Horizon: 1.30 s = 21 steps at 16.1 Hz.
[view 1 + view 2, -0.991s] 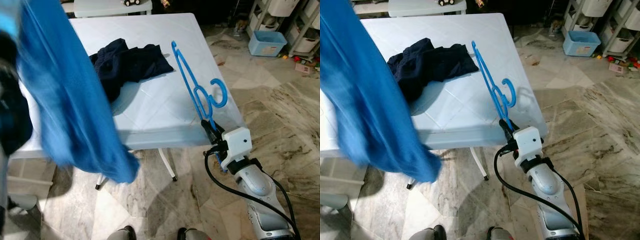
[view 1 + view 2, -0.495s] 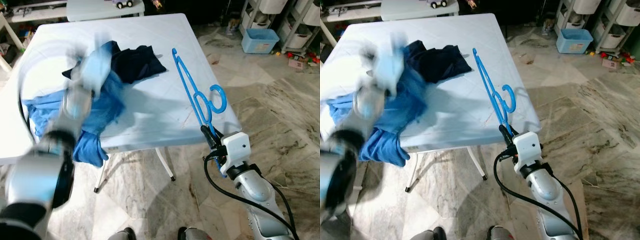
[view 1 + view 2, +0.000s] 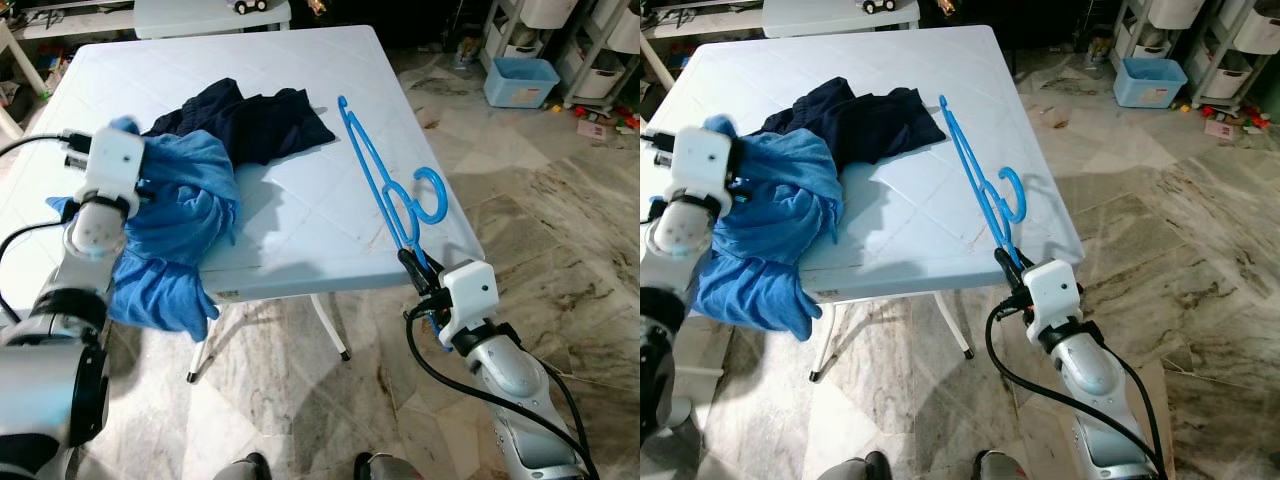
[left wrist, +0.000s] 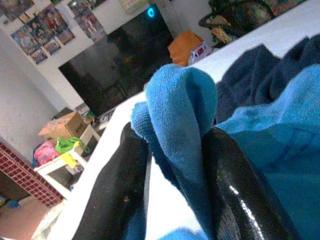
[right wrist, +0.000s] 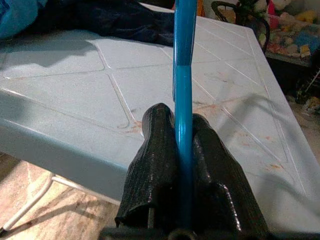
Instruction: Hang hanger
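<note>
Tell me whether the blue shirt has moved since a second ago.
Yes. The blue shirt, held high before, now lies on the white table beside the dark garment.

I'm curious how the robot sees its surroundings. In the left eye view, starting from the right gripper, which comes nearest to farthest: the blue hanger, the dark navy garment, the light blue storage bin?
1. Blue hanger: clamped in the right gripper, at the table's near corner.
2. Dark navy garment: on the table, toward the middle of its far half.
3. Light blue storage bin: on the floor, far right.

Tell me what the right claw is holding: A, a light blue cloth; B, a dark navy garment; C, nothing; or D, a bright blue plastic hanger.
D: the right claw has both black fingers pressed against the bright blue plastic hanger, holding it above the white table.
</note>
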Tool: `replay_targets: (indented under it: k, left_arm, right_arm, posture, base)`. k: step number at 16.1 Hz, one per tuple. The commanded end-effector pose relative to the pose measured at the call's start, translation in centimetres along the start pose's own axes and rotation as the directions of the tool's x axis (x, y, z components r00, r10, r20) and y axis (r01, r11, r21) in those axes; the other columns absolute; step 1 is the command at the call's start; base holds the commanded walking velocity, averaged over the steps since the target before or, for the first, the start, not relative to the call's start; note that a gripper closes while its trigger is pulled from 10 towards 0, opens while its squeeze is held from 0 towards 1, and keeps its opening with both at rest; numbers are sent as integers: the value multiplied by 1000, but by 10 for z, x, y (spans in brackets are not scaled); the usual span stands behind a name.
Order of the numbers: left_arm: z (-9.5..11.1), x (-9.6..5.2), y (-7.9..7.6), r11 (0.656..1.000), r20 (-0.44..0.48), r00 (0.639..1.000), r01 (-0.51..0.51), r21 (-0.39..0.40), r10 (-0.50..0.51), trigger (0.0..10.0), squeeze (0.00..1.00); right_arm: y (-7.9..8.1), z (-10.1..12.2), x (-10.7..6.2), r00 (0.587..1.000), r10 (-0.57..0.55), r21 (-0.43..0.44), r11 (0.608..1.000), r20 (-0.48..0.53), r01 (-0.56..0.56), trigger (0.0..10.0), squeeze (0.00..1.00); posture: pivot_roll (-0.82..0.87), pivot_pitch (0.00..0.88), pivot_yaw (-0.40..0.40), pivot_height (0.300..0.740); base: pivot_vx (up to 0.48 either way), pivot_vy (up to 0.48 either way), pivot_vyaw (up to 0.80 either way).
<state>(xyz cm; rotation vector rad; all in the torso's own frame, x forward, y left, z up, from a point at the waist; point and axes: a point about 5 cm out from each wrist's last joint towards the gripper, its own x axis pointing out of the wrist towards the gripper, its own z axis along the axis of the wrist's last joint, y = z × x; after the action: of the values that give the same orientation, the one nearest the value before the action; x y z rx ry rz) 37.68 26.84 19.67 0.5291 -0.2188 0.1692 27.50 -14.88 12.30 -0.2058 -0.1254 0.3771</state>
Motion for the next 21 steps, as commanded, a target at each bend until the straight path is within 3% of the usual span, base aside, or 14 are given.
replay_targets:
  k: [1,3,4,6,7,8,10,13,18,21]
  left_arm:
    - [-5,-16,4,999,94,996,-11,36,8,10000,1000]
    - [-11,-29,2,999,123,992,-10,31,6,10000,1000]
    - [-20,-50,-8,1000,131,991,20,16,-21,10000,1000]
    - [-24,-57,-12,1000,118,993,26,12,-28,10000,1000]
    - [-37,-75,-14,999,59,998,-25,-22,26,10000,1000]
    - [-40,-83,-14,998,56,997,-53,-26,54,10000,1000]
    - [-33,-108,-18,996,133,987,-79,-51,86,10000,1000]
    - [-26,-120,-32,989,111,993,-28,-145,44,10000,1000]
    - [-27,-143,-43,972,28,1000,17,-236,-10,10000,1000]
    - [-26,-154,-50,914,-13,997,67,-401,-79,10000,1000]
  right_arm:
    - [6,-10,0,999,17,15,1000,-45,-17,10000,0]
    - [8,-11,1,999,17,20,1000,-43,-16,10000,0]
    - [9,-12,1,999,18,24,1000,-45,-16,10000,0]
    - [9,-12,1,999,19,25,1000,-45,-17,10000,0]
    - [9,-13,2,999,25,25,999,-46,-24,10000,0]
    - [8,-13,3,999,27,24,999,-47,-26,10000,0]
    - [8,-14,7,999,30,22,999,-43,-29,10000,0]
    - [11,-15,8,998,40,24,999,-45,-39,10000,0]
    - [10,-17,6,998,40,19,999,-47,-39,10000,0]
    - [9,-19,5,998,39,17,999,-51,-38,10000,0]
  posture:
    - [-200,175,36,740]
    - [-198,174,38,740]
    - [-191,171,35,740]
    - [-188,170,35,740]
    - [-174,168,35,740]
    - [-172,167,35,740]
    - [-164,165,35,740]
    - [-156,164,36,740]
    - [-166,171,37,740]
    - [-166,172,38,740]
  base:
    - [0,0,0]
    - [0,0,0]
    - [0,0,0]
    - [0,0,0]
    - [0,0,0]
    - [0,0,0]
    - [0,0,0]
    - [0,0,0]
    - [0,0,0]
    - [0,0,0]
